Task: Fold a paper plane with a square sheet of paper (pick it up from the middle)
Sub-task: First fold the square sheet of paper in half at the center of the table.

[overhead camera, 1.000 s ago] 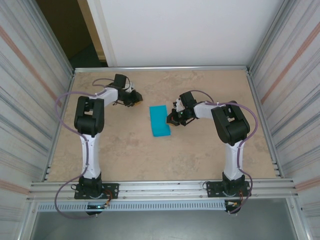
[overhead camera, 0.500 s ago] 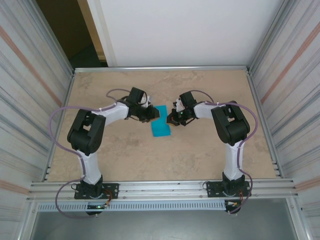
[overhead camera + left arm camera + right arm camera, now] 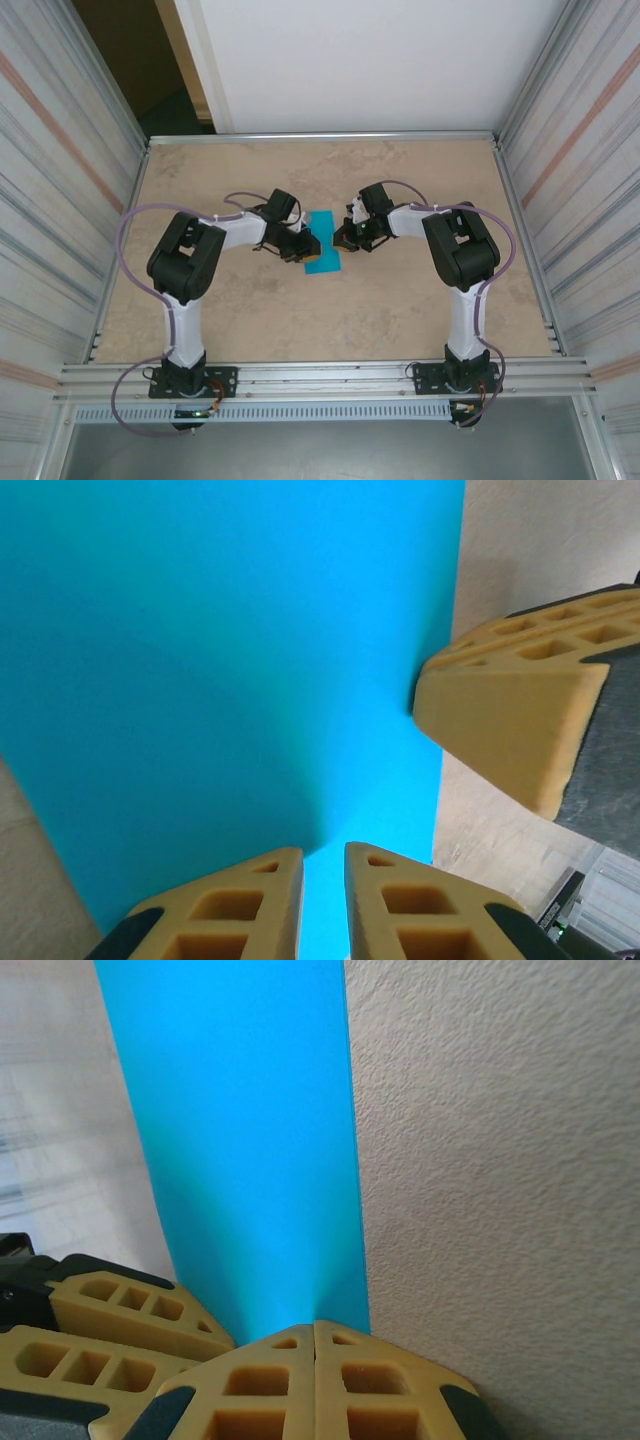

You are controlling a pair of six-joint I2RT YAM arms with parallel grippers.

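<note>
One teal sheet [image 3: 325, 262] lies flat on the table [image 3: 400, 310], about midway between the left and right edges and slightly nearer the far edge. It looks like a narrow rectangle. Two arms reach in, one from each side. The left tool [image 3: 308, 243] sits over the sheet's left part, its two fingers a thin slit apart with teal showing between them. The right tool [image 3: 340, 238] is closed, fingertips pressed together at the sheet's right edge. I cannot tell whether it pinches the paper.
</note>
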